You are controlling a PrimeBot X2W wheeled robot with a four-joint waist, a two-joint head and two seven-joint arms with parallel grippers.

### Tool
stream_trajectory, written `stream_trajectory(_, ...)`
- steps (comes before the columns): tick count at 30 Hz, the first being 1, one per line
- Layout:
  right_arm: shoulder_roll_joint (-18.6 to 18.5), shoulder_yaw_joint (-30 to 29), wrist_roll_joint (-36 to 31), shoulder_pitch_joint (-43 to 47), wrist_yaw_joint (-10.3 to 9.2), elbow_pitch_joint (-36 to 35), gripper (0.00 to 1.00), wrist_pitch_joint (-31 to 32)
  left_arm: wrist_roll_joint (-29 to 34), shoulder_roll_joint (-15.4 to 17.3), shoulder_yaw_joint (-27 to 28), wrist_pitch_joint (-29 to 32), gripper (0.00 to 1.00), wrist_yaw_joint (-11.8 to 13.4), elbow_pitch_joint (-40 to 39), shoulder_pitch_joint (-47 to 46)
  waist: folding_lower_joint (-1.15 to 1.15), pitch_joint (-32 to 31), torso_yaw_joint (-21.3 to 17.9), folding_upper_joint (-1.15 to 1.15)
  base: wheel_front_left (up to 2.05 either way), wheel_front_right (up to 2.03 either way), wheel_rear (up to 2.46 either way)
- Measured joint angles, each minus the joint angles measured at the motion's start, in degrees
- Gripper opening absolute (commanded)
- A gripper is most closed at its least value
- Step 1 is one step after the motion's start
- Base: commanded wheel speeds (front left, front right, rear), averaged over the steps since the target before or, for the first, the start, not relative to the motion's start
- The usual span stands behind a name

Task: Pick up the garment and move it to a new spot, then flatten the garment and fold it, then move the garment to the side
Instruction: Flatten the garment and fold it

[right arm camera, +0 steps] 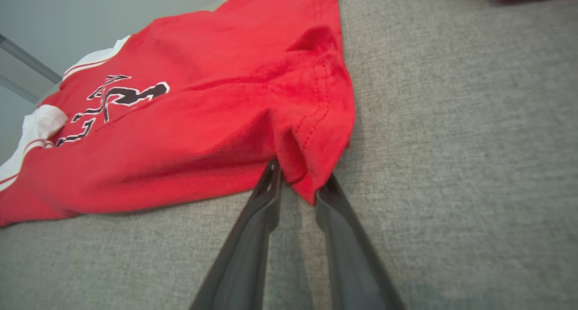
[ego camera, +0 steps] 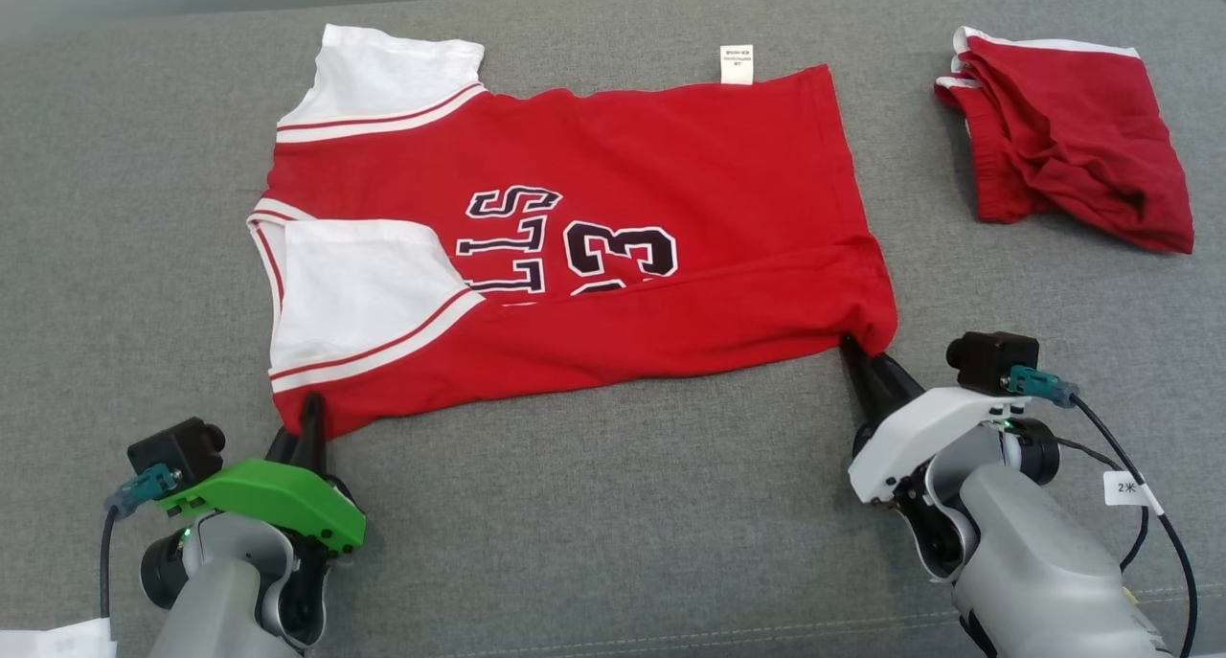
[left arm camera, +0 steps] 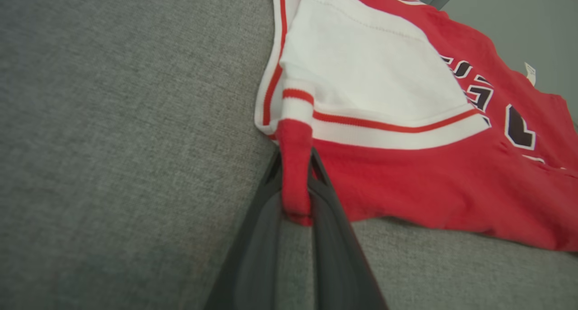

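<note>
Pinching the near left corner of the red-and-white cotton basketball jersey [ego camera: 670, 150] in the left gripper [ego camera: 311, 419]. Seemingly nipping its near right corner between the right gripper's [ego camera: 855, 349] narrowed fingers. Both holds likely for folding the jersey, spread mid grey woven cushion [ego camera: 613, 514]. Far right corner: crumpled red shorts [ego camera: 1073, 150].

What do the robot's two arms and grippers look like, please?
Both have pale grey forearms and two long, dark, tapering fingers. The left gripper wears a green shell, the right gripper a white one. Each carries a black wrist camera with a teal connector; the right arm's black cable bears a white tag.
</note>
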Motion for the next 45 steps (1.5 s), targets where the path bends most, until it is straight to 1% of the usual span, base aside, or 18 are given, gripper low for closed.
stream_trajectory(1,0.0,0.0,-0.1,-0.3,0.01,0.1,0.06,0.0,0.0,0.0,0.0,-0.3,0.00,-0.1,0.0,-0.3,0.00,0.1,0.1,0.00,0.00,0.00,0.00)
stream_trajectory(2,0.0,0.0,-0.1,-0.3,0.01,0.2,0.00,0.0,0.0,0.0,0.0,-0.7,0.00,-0.3,0.0,-0.4,0.00,0.2,0.1,0.00,0.00,0.00,0.00)
stream_trajectory(8,-0.6,0.0,-0.3,-1.0,0.51,0.1,0.00,0.0,0.0,-0.1,0.1,-2.1,0.00,-0.5,-0.3,-0.5,0.00,0.2,0.2,0.00,0.00,0.00,0.00)
stream_trajectory(13,-1.2,-0.1,-0.9,-1.4,0.52,-1.3,0.00,-0.1,0.0,-0.1,0.2,-3.2,0.00,-1.0,-1.8,-0.5,0.00,-0.5,0.1,0.00,0.00,0.00,0.00)
stream_trajectory(20,-2.6,-1.8,-1.3,-0.7,0.52,-6.1,0.00,-0.1,-0.1,-0.2,0.2,-3.8,0.00,-1.7,-4.3,0.8,0.00,-2.4,-0.1,0.00,0.00,0.00,0.00)
stream_trajectory(29,-4.1,-3.2,-2.3,6.6,0.52,-11.7,0.00,-0.2,0.1,-0.1,-0.2,-4.2,0.00,-2.0,-7.9,7.0,0.00,-5.5,-0.3,0.00,0.00,0.00,0.00)
stream_trajectory(35,-4.6,-2.9,-3.8,12.1,0.53,-15.1,0.00,-0.2,0.3,0.5,-0.5,-4.2,0.00,-2.0,-10.9,11.9,0.00,-7.6,-0.8,0.00,0.00,0.00,0.00)
stream_trajectory(40,-5.4,-2.3,-3.9,17.0,0.53,-16.3,0.00,-0.2,1.1,1.7,-2.0,-4.1,0.00,-2.0,-13.5,16.0,0.00,-9.1,-1.6,0.00,0.00,0.00,0.00)
stream_trajectory(45,-6.0,-2.2,-3.8,20.1,0.53,-17.0,0.00,-0.2,1.3,1.9,-2.7,-3.3,0.00,-2.0,-15.8,19.1,0.00,-10.1,-2.1,0.00,0.00,0.00,0.00)
